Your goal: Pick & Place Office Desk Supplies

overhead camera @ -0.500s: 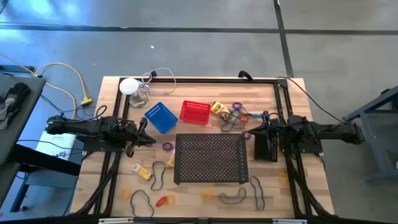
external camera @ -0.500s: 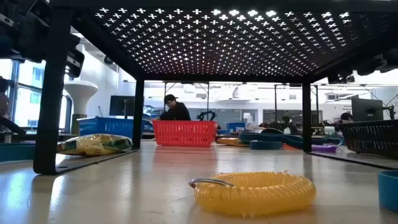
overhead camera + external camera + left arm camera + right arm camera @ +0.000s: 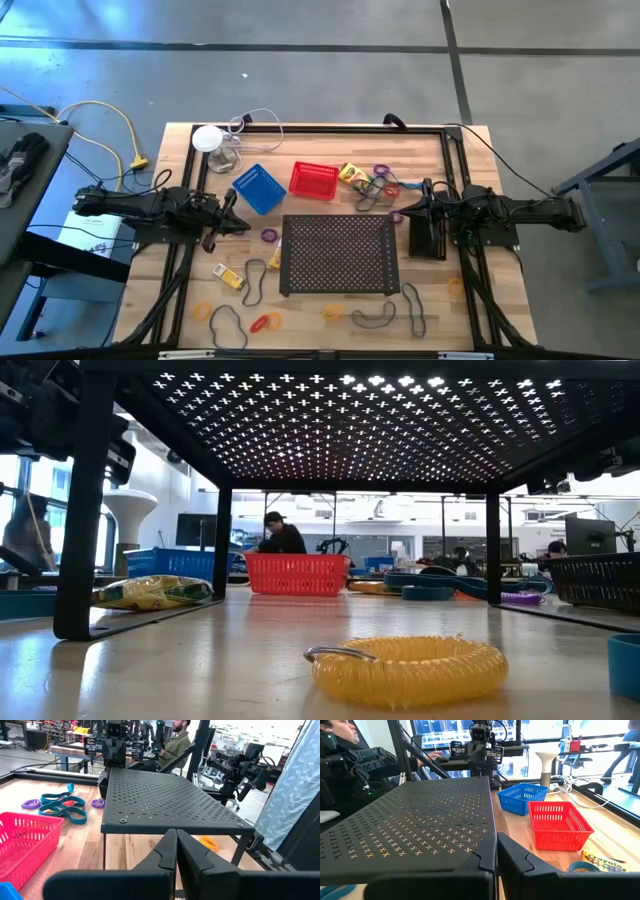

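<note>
L tool [image 3: 240, 222] together, empty | R tool [image 3: 402, 212] together, empty | both beside black tray [image 3: 338, 254]

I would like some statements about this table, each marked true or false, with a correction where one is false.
1. The red basket stands beside the blue basket. True.
2. The left tool holds a crayon box. False: its fingers are shut on nothing.
3. The black perforated tray stands on legs in the middle of the table. True.
4. The right tool is open wide over the red basket. False: it is shut, at the tray's right side.
5. A yellow coiled loop lies on the table under the tray. True.
6. The red basket is full of rubber bands. False: it looks empty.
</note>
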